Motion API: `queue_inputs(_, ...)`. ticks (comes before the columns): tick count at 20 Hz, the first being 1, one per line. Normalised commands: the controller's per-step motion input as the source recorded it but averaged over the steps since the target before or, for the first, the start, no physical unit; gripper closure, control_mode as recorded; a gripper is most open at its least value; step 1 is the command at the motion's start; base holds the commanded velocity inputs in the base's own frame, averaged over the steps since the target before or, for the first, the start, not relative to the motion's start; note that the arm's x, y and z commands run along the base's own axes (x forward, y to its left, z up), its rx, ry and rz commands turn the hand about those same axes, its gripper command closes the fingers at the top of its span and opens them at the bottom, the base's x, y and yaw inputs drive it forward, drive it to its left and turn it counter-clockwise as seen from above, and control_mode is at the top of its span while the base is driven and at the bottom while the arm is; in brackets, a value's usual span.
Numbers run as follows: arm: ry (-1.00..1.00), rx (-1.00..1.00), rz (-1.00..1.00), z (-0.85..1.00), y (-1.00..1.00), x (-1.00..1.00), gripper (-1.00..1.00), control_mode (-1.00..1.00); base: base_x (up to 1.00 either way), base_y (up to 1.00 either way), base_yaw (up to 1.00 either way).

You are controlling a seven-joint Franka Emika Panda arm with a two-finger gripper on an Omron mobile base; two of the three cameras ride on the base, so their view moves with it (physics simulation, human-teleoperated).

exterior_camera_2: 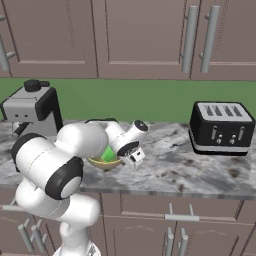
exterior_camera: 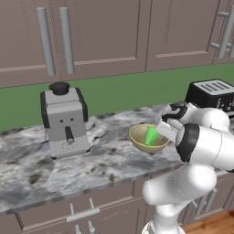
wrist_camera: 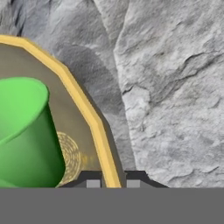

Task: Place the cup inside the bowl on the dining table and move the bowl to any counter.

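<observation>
Now the gripper [wrist_camera: 113, 183] is clenched on the rim of the bowl [exterior_camera: 137, 136], which holds the cup [exterior_camera: 151, 135] above the counter [exterior_camera: 41, 169].

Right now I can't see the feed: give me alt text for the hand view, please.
The fingers are pinched shut on the yellow rim of the bowl, one tip inside and one outside. A bright green cup stands inside the bowl on the left, and grey veined marble counter lies beneath and to the right.
</observation>
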Motion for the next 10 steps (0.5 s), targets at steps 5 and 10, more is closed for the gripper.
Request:
queue_inputs(5, 0.00, 0.00, 0.00, 0.01, 0.00, -0.03, -1.00, -1.00, 0.00, 0.00, 0.00)
queue_inputs(10, -0.02, 0.00, 0.00, 0.11, 0.00, -0.03, -1.00, -1.00, 0.00, 0.00, 0.00)
